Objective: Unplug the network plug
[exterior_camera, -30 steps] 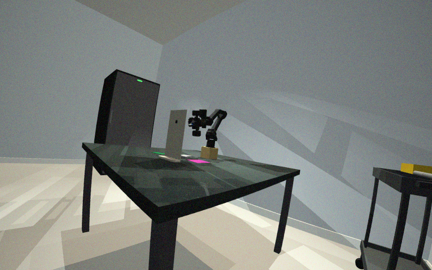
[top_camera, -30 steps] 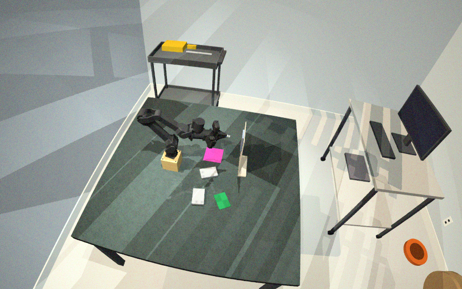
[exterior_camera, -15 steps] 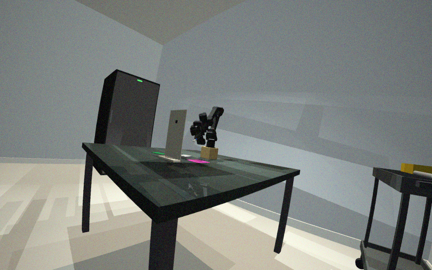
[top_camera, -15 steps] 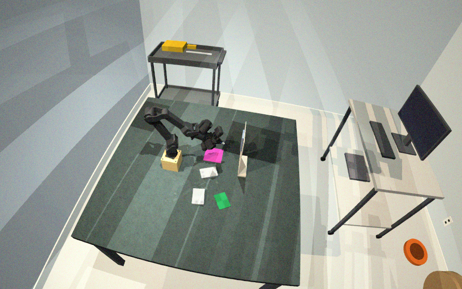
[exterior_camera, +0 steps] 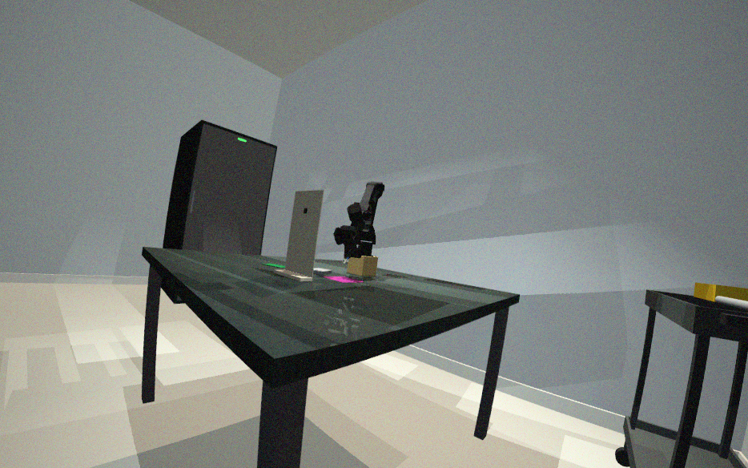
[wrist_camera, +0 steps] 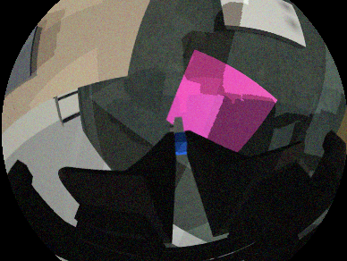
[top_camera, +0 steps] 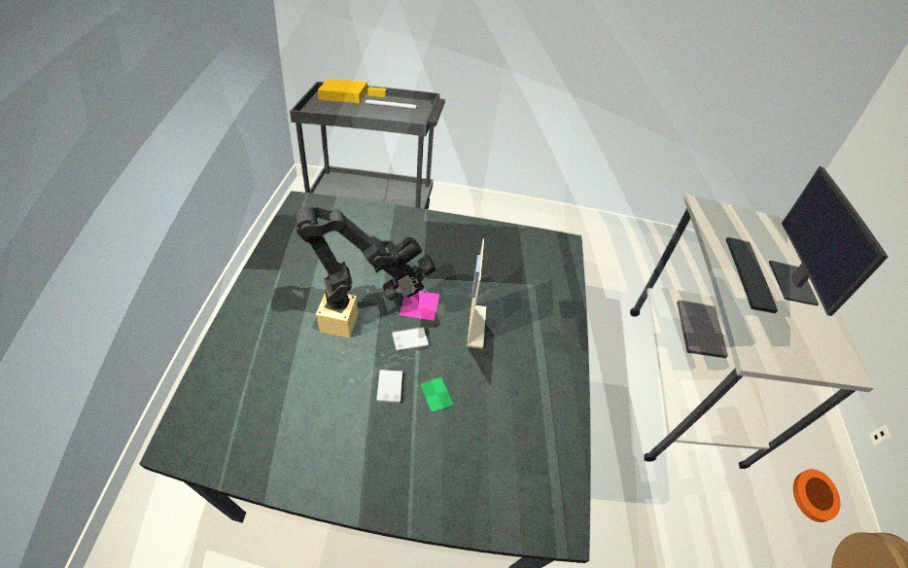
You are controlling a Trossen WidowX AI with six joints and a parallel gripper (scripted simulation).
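1. Arm (top_camera: 331, 247): black, six joints, mounted on a tan block (top_camera: 335, 318) on the dark green table (top_camera: 469, 469); it bends forward and down toward the table.
2. Gripper (top_camera: 405, 286): points downward over the far-left edge of the pink square (top_camera: 420, 304). Its jaws are closed narrowly and pinch the plug.
3. Plug (wrist_camera: 181, 144): small, with a blue section, seen in the wrist view held at the fingertips against the lower left border of the pink square (wrist_camera: 221, 100). Whether it touches the table cannot be told.
4. Upright panel (top_camera: 477, 295): tan, standing on its foot on the table to the right of the gripper, well apart from it. In the exterior view its face (exterior_camera: 304, 231) shows a small dark socket opening (exterior_camera: 304, 210).
5. White cards, two: one (top_camera: 409, 337) just below the pink square, one (top_camera: 389, 385) nearer the table's front.
6. Green square (top_camera: 436, 393): beside the nearer white card.
7. Cart (top_camera: 365, 117): behind the table, carrying a yellow box (top_camera: 341, 89).
8. Side desk (top_camera: 789, 348): right of the table, with a monitor (top_camera: 832, 239) and keyboard (top_camera: 750, 273).
9. Dark cabinet (exterior_camera: 220, 190): behind the table in the exterior view.
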